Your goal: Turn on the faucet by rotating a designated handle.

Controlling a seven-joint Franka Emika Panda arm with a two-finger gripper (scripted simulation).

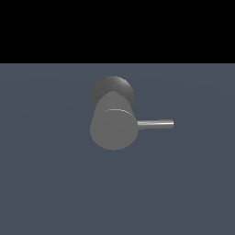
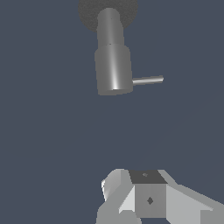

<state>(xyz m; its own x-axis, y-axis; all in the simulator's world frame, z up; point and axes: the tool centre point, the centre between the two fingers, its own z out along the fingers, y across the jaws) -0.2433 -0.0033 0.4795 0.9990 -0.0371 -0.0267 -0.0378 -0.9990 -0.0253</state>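
The faucet [image 1: 114, 128] is a thick matte grey cylinder with a flat round face and a darker dome behind it, standing on a blue-grey surface. Its handle [image 1: 155, 124], a thin silvery rod, sticks out level toward the exterior view's right. The gripper does not show in the exterior view. In the wrist view the faucet [image 2: 113, 65] and the handle [image 2: 148, 80] lie well ahead of my gripper [image 2: 148, 186]. Only blocky grey and white finger parts show at the picture's edge. They touch nothing, and I cannot make out whether the jaws are open or shut.
A flat blue-grey floor [image 1: 55, 183] spreads around the faucet on all sides. Beyond its far edge there is only black background.
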